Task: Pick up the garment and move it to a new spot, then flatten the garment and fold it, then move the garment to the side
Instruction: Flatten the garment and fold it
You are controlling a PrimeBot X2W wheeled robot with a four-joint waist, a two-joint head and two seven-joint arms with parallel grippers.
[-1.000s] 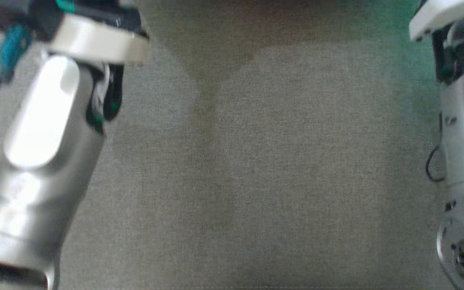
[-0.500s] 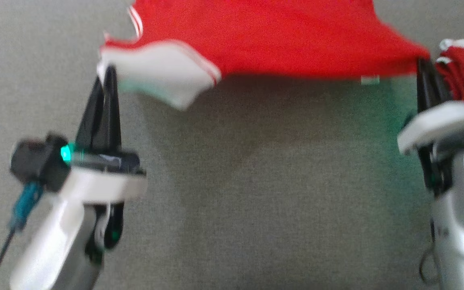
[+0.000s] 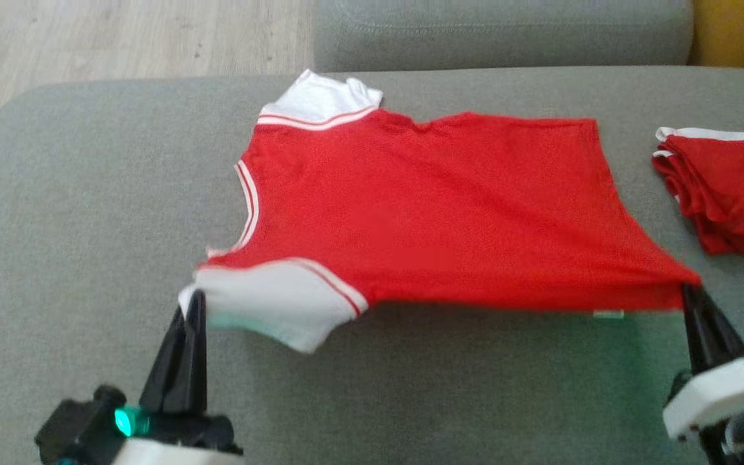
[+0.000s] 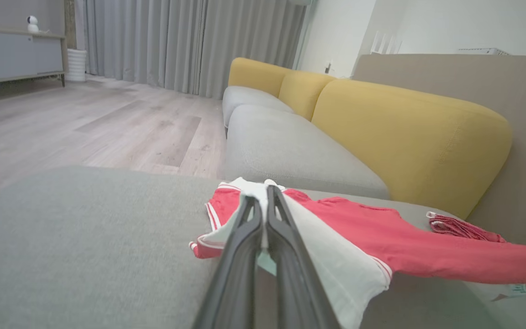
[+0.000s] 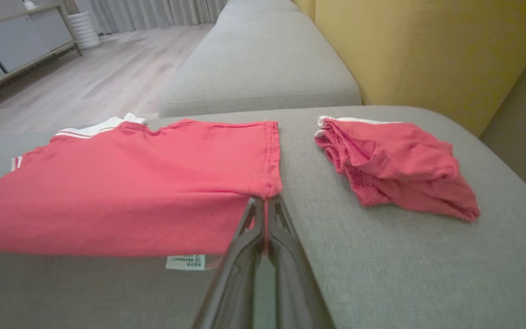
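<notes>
- L gripper (image 3: 194,302): jaws pressed together, pinching the edge of the near white sleeve (image 3: 275,303). Fingers point up the head view, tips right at the sleeve's left corner.
- R gripper (image 3: 690,294): jaws together too, clamped on the near hem corner of the garment (image 3: 430,206), a red tee w/ white sleeves & striped trim.
- Garment is stretched btw the two grippers. Near edge is held up off the grey cushion (image 3: 88,194), w/ a shadow under it. Far edge & far white sleeve (image 3: 320,97) lie on the fabric.
- Neck end of the tee is toward robot's left, hem toward its right.
- Care label (image 3: 608,314) hangs below the near edge, close to R gripper.
- Folded red pile (image 3: 727,187) w/ white trim sits on the same cushion, right of the tee's hem. It is near the hem but apart, a strip of grey btw them. It's the closest thing to R gripper on that side.
- On robot's left the cushion runs on to a rounded corner.
- Beyond the far edge: second grey seat (image 3: 501,32), yellow backrest (image 3: 740,32) at far right, wood floor (image 3: 120,39) at far left.
- L wrist view: grey curtains (image 4: 176,41) & a low cabinet (image 4: 16,55) well off across the floor.
</notes>
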